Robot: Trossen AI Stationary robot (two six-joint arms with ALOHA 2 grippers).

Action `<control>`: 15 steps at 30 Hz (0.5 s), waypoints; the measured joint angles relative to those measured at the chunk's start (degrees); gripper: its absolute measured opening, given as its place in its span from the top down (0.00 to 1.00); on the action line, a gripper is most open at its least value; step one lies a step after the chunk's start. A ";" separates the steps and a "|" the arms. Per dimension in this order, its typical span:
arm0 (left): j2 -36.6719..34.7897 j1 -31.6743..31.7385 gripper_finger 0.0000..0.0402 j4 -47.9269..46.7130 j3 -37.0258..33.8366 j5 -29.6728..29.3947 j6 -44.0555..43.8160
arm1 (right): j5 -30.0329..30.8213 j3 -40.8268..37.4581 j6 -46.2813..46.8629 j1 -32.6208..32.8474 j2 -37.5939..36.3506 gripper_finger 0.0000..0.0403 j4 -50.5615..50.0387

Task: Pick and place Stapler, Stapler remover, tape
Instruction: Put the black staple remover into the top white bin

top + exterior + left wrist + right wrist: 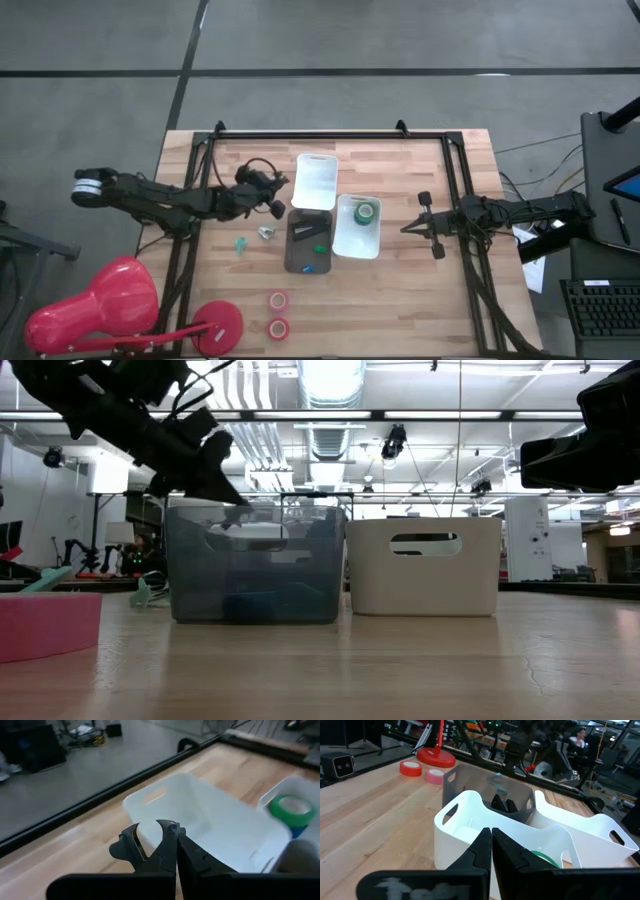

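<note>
My left gripper [268,203] [175,827] hovers shut by the far white tray [316,182], with a small black claw-shaped stapler remover [131,845] at its fingertips. A black stapler [310,228] lies in the grey tray [300,262], beside a green and a blue thing. One green tape [366,211] lies in the right white tray [350,243]. Two red tapes [278,299] [278,327] lie flat on the table near its front. My right gripper [408,227] [491,832] waits shut, right of the trays. My left gripper pinches the stapler remover between its two shut fingers. The fingers themselves hide the pinched part. The two curved claws [134,831] stick out beside one finger. The remover is lifted clear, over the table and the far white tray [210,820].
A small teal thing [241,244] and a silvery thing [267,232] lie on the table left of the grey tray. A red lamp [215,325] sits at the near left. Black frame rails [330,134] run along the table's far and side edges.
</note>
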 joint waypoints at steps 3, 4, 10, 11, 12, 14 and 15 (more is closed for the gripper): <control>1.20 0.28 1.00 4.26 0.00 1.57 0.35 | 0.01 0.00 -0.11 -0.02 0.01 0.98 0.00; 1.86 0.49 1.00 5.39 0.02 2.24 0.36 | 0.01 0.00 0.00 0.01 -0.01 0.98 0.00; 8.85 1.86 1.00 6.72 3.25 4.62 -1.07 | 0.01 0.00 -0.01 0.00 -0.02 0.98 0.00; 10.17 2.08 1.00 6.76 4.42 4.78 -1.25 | 0.01 0.00 -0.06 0.00 -0.02 0.98 0.00; 11.41 2.33 1.00 6.77 5.63 5.15 -1.20 | 0.03 0.00 -0.12 -0.02 -0.02 0.98 0.00; 14.20 3.08 1.00 6.24 8.52 7.79 0.24 | 0.01 0.00 0.00 0.01 -0.02 0.98 0.00; 15.59 3.53 1.00 5.52 9.95 9.01 0.90 | 0.01 0.00 -0.03 0.01 -0.02 0.98 0.00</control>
